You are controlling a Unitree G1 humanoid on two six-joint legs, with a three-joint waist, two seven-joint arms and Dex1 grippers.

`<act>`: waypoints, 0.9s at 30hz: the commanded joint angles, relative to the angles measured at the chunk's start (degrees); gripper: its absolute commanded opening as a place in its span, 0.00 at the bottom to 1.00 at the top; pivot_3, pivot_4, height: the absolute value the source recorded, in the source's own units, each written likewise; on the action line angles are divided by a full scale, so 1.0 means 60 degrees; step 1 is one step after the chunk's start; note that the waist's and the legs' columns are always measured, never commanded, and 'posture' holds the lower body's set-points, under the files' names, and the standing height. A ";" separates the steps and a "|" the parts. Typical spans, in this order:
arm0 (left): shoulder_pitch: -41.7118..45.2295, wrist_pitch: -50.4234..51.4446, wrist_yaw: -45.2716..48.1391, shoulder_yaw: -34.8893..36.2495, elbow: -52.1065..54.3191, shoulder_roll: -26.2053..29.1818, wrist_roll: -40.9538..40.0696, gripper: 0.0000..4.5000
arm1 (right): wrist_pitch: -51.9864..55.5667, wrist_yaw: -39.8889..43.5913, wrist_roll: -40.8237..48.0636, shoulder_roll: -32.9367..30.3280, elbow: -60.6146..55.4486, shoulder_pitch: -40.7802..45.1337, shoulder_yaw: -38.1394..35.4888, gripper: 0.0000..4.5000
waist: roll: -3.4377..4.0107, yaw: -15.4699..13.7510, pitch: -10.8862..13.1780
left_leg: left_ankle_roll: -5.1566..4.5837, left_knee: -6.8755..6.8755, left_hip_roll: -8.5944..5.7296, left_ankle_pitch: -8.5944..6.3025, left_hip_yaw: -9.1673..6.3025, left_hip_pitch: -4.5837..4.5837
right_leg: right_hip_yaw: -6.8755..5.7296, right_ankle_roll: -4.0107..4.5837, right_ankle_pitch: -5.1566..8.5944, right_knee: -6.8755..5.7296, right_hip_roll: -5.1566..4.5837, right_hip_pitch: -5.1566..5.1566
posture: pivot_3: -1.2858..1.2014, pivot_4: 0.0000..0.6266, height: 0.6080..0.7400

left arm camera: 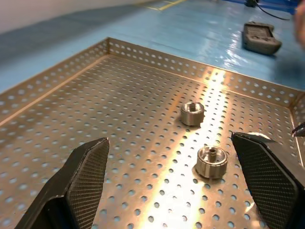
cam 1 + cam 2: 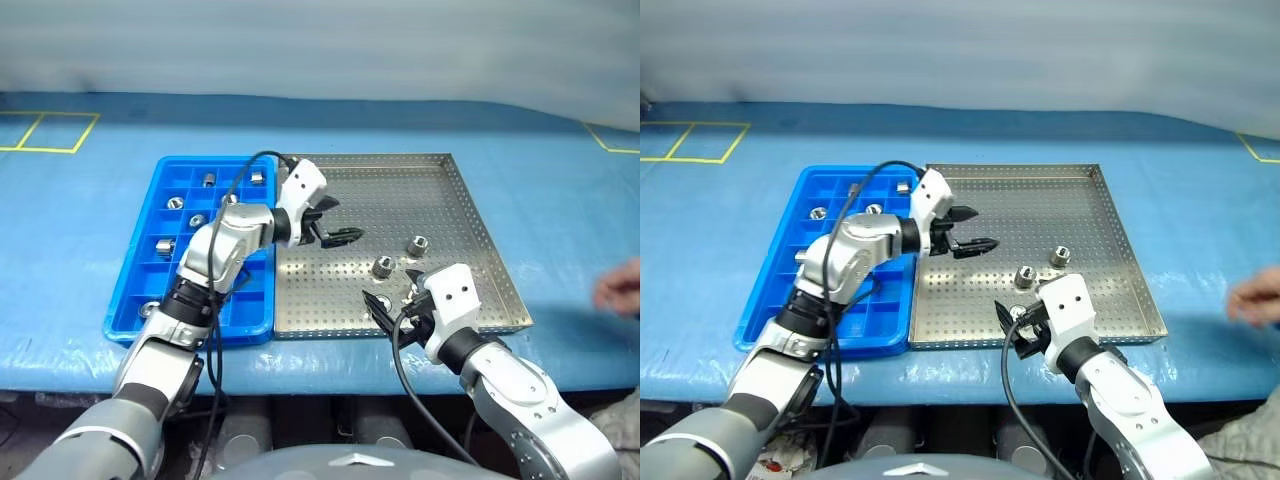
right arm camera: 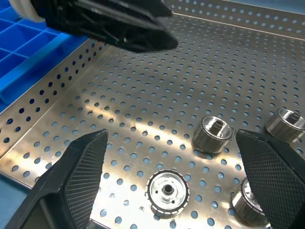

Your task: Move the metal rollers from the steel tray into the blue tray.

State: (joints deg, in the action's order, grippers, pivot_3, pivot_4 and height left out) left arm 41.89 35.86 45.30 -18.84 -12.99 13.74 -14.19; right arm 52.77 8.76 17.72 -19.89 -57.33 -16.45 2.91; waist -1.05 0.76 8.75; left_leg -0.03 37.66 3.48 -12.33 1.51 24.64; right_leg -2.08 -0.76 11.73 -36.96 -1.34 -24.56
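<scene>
Several metal rollers [image 2: 175, 203] are already sitting in the blue tray [image 2: 140, 268]; four are remaining on the steel tray [image 2: 470, 215]. Left end effector [image 2: 335, 226] and right end effector [image 2: 398, 305] are both hovering released, grasping nothing.

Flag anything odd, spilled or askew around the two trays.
Nothing is spilled or damaged. The steel tray and blue tray sit flat, side by side. One metal roller lies on its flat end, like the one beside it. A person's hand is at the table's right edge.
</scene>
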 commanded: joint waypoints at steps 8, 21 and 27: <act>0.0666 -0.1300 0.0993 -0.0866 -0.1868 -0.0773 0.1009 0.99 | -0.0842 -0.0765 -0.0120 0.0156 -0.0445 -0.0656 0.0187 1.00 | 0.0000 0.0230 0.0000 | -0.0002 0.0000 -0.0003 -0.0001 0.0026 0.0000 | 0.0030 -0.0010 -0.0006 0.0004 -0.0004 -0.0008 | 0.46 0.24 1.00; 0.0507 -0.1623 0.1175 -0.0947 -0.2147 -0.1034 0.1612 0.99 | -0.0883 -0.0900 -0.0096 0.0103 -0.0445 -0.0671 0.0323 1.00 | 0.0000 0.0239 0.0000 | -0.0003 0.0002 -0.0003 -0.0001 0.0029 0.0000 | 0.0035 -0.0012 -0.0007 0.0004 -0.0005 -0.0008 | 0.46 0.24 1.00; 0.0393 -0.1568 0.1255 -0.0919 -0.1980 -0.1010 0.1651 0.99 | -0.0813 -0.0850 -0.0088 0.0072 -0.0445 -0.0598 0.0325 1.00 | 0.0000 0.0245 -0.0001 | -0.0003 0.0003 -0.0002 -0.0001 0.0030 -0.0003 | 0.0036 -0.0013 -0.0007 0.0000 -0.0003 -0.0008 | 0.46 0.24 1.00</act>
State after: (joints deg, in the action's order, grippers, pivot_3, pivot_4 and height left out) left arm 44.17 27.02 52.51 -24.88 -26.89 7.94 -4.62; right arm 48.71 3.65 17.08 -19.37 -57.44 -20.50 5.18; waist -1.05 2.23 8.75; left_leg -0.05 37.67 3.47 -12.34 1.69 24.62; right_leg -1.86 -0.84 11.69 -36.97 -1.36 -24.61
